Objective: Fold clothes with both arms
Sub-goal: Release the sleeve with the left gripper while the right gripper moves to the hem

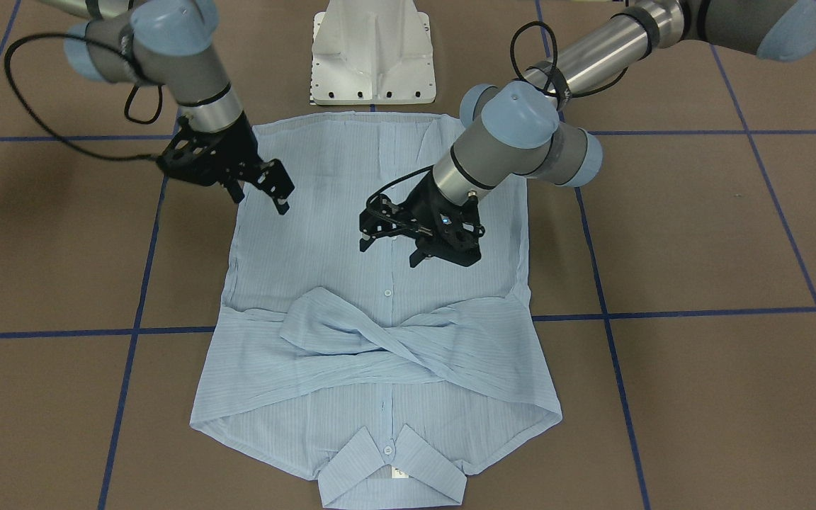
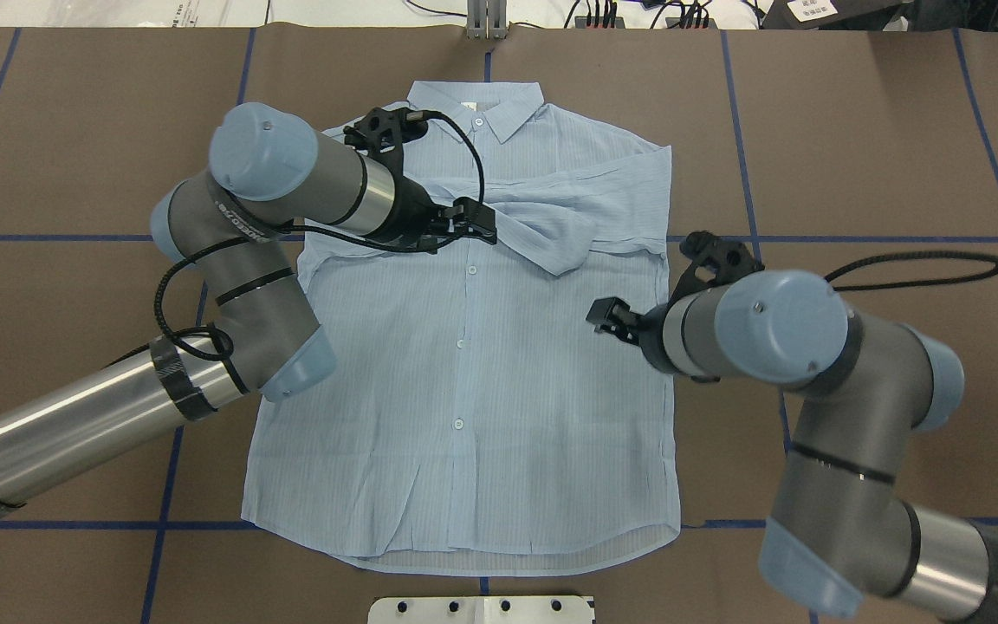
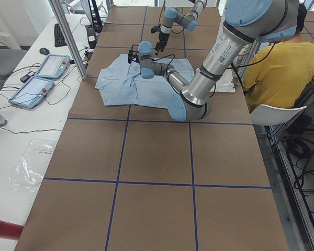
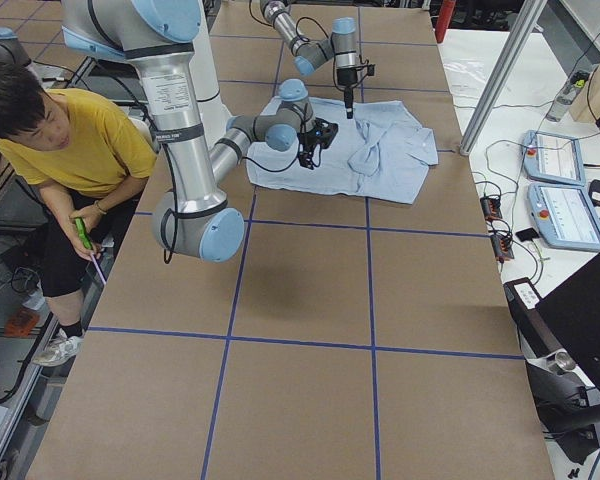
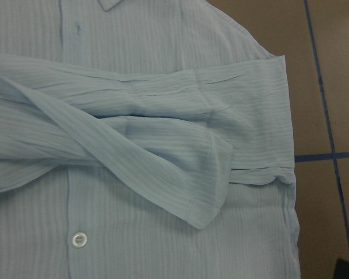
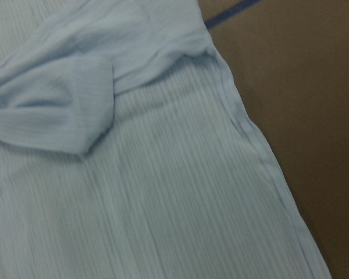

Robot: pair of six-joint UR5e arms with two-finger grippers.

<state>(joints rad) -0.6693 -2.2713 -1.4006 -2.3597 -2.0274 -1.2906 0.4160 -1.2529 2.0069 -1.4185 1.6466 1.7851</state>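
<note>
The light-blue striped shirt (image 2: 464,390) lies flat and buttoned on the brown table, collar (image 1: 394,467) away from the robot. Both sleeves (image 1: 394,340) are folded across the chest and cross each other. My left gripper (image 1: 390,251) hovers open over the shirt's middle, just short of the crossed sleeves, holding nothing. Its wrist view shows a cuff (image 5: 203,192) lying on the other sleeve. My right gripper (image 1: 261,200) is open and empty above the shirt's side edge (image 6: 262,151), level with the lower chest. In the overhead view the left gripper (image 2: 475,224) is over the sleeves and the right gripper (image 2: 610,317) near the side seam.
The white pedestal base (image 1: 374,57) stands at the shirt's hem side. A seated person in a yellow top (image 3: 275,68) is beside the table behind the robot. Two tablets (image 3: 42,78) and a metal post (image 3: 68,36) are off the far side. Blue tape lines (image 2: 48,236) grid the table.
</note>
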